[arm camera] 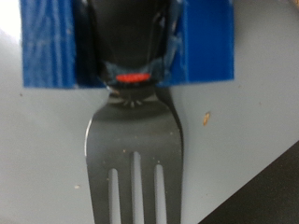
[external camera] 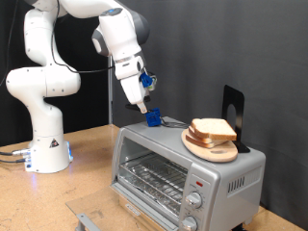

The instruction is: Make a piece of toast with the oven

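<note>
Fork (arm camera: 135,159): tines nearest the wrist camera, handle seated in blue holder (arm camera: 131,42) atop the oven (external camera: 183,168). Gripper (external camera: 144,100) directly above it; finger state cannot be determined. Risk: a skewed grasp could tip the fork. Stack of toast (external camera: 214,131), pale with tan crust, rests on wooden plate (external camera: 208,148), right, oven top.

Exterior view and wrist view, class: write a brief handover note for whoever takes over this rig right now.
Tool: down at the blue holder on top of the oven, with a fork lying there; grip unclear.
Stack of toast: on the wooden plate on the oven top, untouched.
Oven door: open, wire rack visible inside with no bread on it.
Done: nothing shows.
Left: bread not yet in the oven.
</note>
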`<state>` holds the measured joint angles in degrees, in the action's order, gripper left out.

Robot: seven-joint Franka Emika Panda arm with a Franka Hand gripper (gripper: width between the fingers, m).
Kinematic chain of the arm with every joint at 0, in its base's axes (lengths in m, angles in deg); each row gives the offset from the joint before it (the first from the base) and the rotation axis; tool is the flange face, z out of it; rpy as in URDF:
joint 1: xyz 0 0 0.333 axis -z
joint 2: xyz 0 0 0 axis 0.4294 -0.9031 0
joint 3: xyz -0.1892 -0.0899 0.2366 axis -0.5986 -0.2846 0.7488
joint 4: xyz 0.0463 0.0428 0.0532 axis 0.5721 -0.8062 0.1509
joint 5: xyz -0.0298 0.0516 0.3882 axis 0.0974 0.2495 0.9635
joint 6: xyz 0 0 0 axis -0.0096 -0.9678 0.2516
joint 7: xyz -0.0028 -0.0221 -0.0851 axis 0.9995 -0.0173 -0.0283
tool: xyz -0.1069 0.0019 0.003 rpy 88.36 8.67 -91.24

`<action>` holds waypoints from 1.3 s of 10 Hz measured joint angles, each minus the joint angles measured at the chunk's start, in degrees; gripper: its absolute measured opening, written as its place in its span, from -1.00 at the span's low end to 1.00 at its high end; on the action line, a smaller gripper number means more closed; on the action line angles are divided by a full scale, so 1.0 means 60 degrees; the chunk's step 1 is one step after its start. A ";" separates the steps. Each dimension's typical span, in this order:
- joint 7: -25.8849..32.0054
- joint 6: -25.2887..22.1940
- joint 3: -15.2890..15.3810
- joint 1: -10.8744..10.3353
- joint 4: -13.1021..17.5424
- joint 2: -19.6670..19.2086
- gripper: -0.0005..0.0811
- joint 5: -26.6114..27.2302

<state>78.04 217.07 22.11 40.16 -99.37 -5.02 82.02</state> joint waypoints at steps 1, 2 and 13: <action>0.0002 0.0154 0.0107 0.0000 0.0000 -0.0111 0.99 0.0053; 0.0002 0.0271 0.0184 0.0001 -0.0001 -0.0209 0.99 0.0067; 0.0386 0.0858 0.0672 -0.0029 -0.0003 -0.0951 0.99 0.0271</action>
<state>80.36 222.22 26.14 39.99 -99.39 -10.73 83.65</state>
